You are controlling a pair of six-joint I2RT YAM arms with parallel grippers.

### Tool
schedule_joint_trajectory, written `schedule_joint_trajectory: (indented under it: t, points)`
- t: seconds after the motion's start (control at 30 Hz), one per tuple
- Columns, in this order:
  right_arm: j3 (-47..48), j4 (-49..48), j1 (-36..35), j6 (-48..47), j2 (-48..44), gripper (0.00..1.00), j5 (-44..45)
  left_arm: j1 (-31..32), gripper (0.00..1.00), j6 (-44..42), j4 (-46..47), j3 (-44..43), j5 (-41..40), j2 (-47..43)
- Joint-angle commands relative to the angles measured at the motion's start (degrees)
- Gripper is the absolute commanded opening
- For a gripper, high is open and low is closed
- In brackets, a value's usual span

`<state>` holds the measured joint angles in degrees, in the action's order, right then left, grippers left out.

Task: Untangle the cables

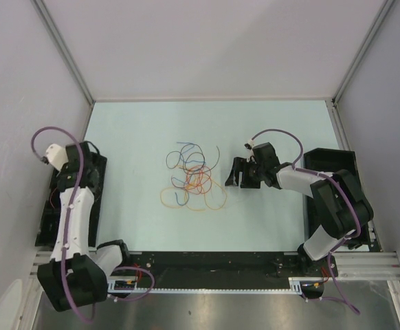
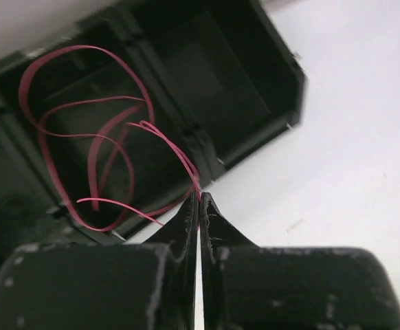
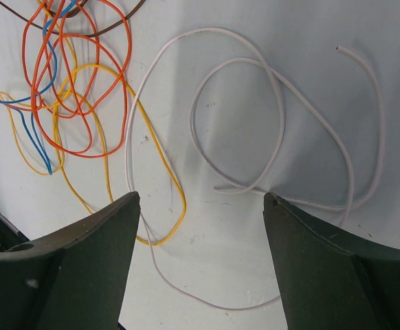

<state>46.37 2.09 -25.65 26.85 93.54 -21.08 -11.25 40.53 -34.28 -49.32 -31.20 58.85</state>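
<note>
The cables [image 1: 192, 179] lie in a loose tangle of orange, blue, yellow and dark loops at the middle of the table. My right gripper [image 1: 240, 173] hovers just right of the tangle. In the right wrist view this gripper [image 3: 201, 197] is open over a pale cable [image 3: 275, 117] that loops between its fingers. A yellow cable [image 3: 162, 165] runs by its left finger, with orange [image 3: 83, 82] and blue [image 3: 38, 137] ones beyond. My left gripper [image 2: 200, 195] is shut, a red cable [image 2: 117, 130] pinched at its tips. The rest of that cable curls in a black tray [image 2: 207, 75].
Black trays stand at the left [image 1: 98, 206] and right [image 1: 330, 159] edges of the table, with the arms over them. Grey walls close in the back and sides. A black rail [image 1: 214, 265] runs along the near edge.
</note>
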Motion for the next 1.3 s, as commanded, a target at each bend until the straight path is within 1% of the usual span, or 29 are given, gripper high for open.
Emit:
schedule_joint_trajectory:
  t: [0.0, 0.03, 0.13, 0.17, 0.33, 0.5, 0.67, 0.73, 0.8, 0.87, 0.9, 0.93, 1.0, 1.03, 1.07, 1.1, 1.13, 1.17, 1.27]
  points:
    - [-0.58, 0.11, -0.10, 0.13, 1.30, 0.77, 0.25, -9.13, 0.00, -0.55, -1.23, 1.15, 2.62, -2.25]
    - [-0.58, 0.11, -0.10, 0.13, 1.30, 0.77, 0.16, -12.71, 0.00, -0.11, 0.34, 1.94, 5.25, -2.51]
    - [-0.58, 0.11, -0.02, 0.04, 1.30, 0.77, -0.27, -18.35, 0.01, 1.38, 3.60, 5.28, 9.48, -1.99]
    - [-0.58, 0.02, 0.16, -0.04, 1.30, 0.77, -0.45, -19.07, 0.00, 1.65, 4.30, 6.33, 10.88, -1.72]
    - [-0.58, -0.42, 0.86, -0.04, 1.82, 0.76, -2.38, -22.49, 0.00, 3.41, 7.73, 8.01, 12.21, 1.52]
    - [-0.49, -0.68, 1.13, 0.31, 1.91, 0.76, -2.65, -28.03, 0.00, 5.34, 14.94, 11.26, 23.62, 3.64]
    - [-0.23, -0.68, 1.13, 0.31, 2.26, 0.76, -2.83, -29.18, 0.01, 6.75, 16.35, 10.39, 24.43, 7.15]
    - [-0.14, -0.51, 1.22, 0.31, 2.35, 0.76, -2.91, -29.53, 0.02, 6.66, 17.93, 10.56, 26.36, 8.03]
    - [0.04, -0.42, 1.30, 0.31, 2.44, 0.76, -2.91, -29.88, 0.09, 6.66, 20.03, 11.52, 28.73, 8.12]
    - [0.04, -0.50, 1.39, 0.22, 2.35, 0.76, -2.91, -29.89, 0.18, 6.05, 21.44, 12.23, 30.05, 7.16]
    - [0.04, -0.33, 1.30, 0.22, 2.53, 0.76, -2.91, -29.80, 0.23, 6.05, 22.49, 12.49, 30.49, 6.72]
    - [0.04, -0.24, 1.30, 0.22, 2.53, 0.76, -2.91, -29.89, 0.32, 6.05, 23.11, 12.76, 30.76, 6.19]
    - [0.12, -0.33, 1.30, 0.22, 2.61, 0.76, -3.00, -29.80, 0.41, 5.87, 24.70, 12.85, 33.57, 4.79]
    - [0.21, -0.33, 1.39, 0.13, 2.70, 0.76, -3.00, -29.89, 0.49, 5.70, 24.70, 12.24, 34.44, 4.43]
    - [0.21, -0.24, 1.30, 0.22, 2.70, 0.76, -3.00, -29.80, 0.53, 5.52, 23.57, 11.71, 34.45, 4.26]
    - [0.30, -0.15, 1.22, 0.22, 2.79, 0.76, -3.00, -29.89, 0.55, 5.26, 22.95, 11.18, 34.45, 4.08]
    - [0.39, -0.15, 1.22, 0.22, 2.88, 0.76, -3.09, -29.80, 0.62, 5.08, 22.25, 10.13, 34.45, 3.91]
    - [0.39, -0.15, 1.30, 0.22, 2.88, 0.76, -3.09, -29.80, 0.64, 4.82, 21.02, 9.69, 34.63, 3.56]
    - [0.39, -0.15, 1.30, 0.22, 2.97, 0.76, -3.09, -29.89, 0.68, 4.47, 20.05, 8.89, 36.11, 1.54]
